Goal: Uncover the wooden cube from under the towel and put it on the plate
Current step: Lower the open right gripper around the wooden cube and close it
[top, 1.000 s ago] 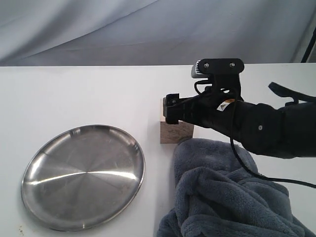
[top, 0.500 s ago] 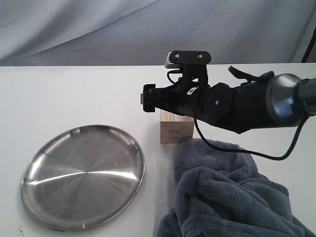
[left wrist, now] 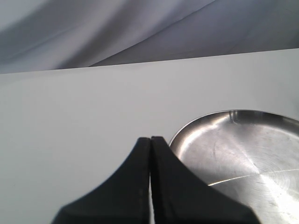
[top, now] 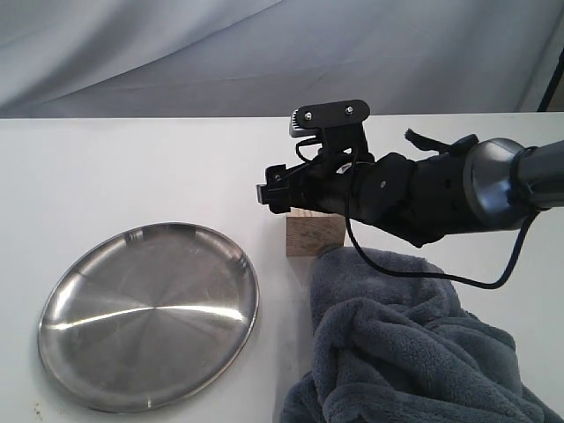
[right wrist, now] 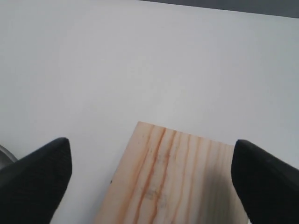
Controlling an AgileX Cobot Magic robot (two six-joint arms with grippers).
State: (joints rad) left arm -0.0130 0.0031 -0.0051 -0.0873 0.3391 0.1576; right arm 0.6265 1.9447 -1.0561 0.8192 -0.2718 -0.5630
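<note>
The wooden cube (top: 313,235) stands bare on the white table, just right of the steel plate (top: 148,315). Its grained top (right wrist: 175,177) fills the right wrist view between two wide-apart black fingers (right wrist: 39,172). My right gripper (top: 275,196) hovers open just above the cube's far top edge, not touching it. The blue-grey towel (top: 401,352) lies bunched in front of and right of the cube, its edge touching the cube's near right corner. My left gripper (left wrist: 150,140) is shut with nothing in it, beside the plate's rim (left wrist: 196,123).
The white table (top: 132,167) runs back to a grey cloth backdrop (top: 264,53). The right arm's black cable (top: 458,280) trails over the towel. The plate reaches close to the table's front edge.
The right gripper swung left across the cube, then came slightly back and dropped lower over its top. Cube, towel and plate have not moved.
</note>
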